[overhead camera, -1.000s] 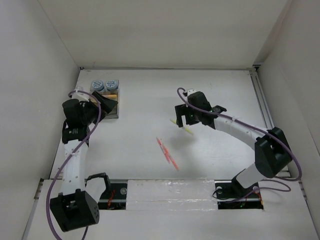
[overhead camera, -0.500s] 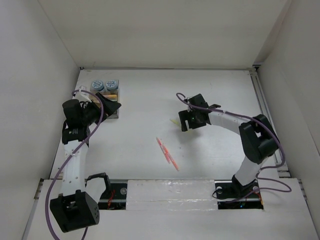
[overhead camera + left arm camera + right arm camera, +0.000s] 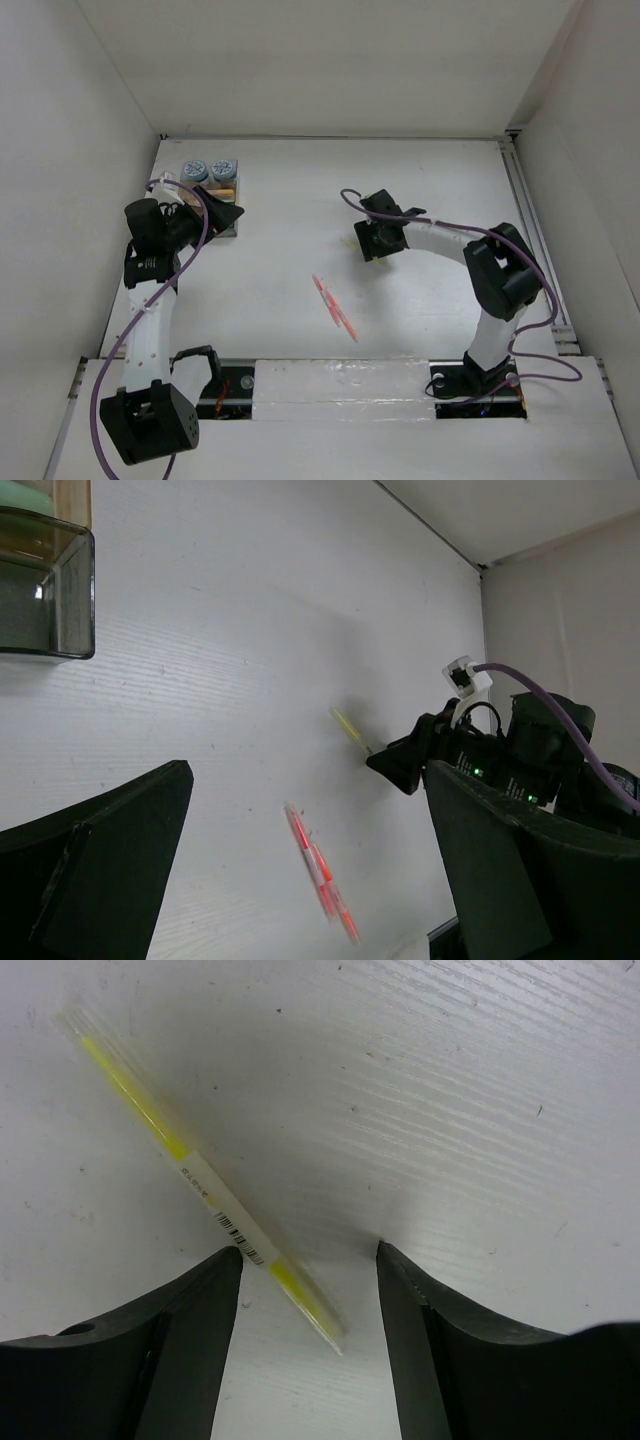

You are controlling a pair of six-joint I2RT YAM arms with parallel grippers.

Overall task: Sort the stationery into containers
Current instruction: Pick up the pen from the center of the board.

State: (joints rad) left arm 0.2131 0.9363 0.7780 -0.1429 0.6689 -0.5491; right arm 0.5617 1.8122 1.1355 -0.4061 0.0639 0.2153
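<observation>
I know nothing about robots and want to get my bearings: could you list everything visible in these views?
table: one, white, under everything
organiser tray: one, tan and dark, far left
patterned cylinders: two, blue-and-white, at the tray's far end
loose pens: two, pink-red, mid-table
thin pen: one, yellow with a white label, right of centre
left gripper: one, black, open, by the tray
right gripper: one, black, open, straddling the thin pen's end

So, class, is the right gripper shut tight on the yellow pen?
No; the yellow pen lies on the table between the right gripper's parted fingers.
</observation>
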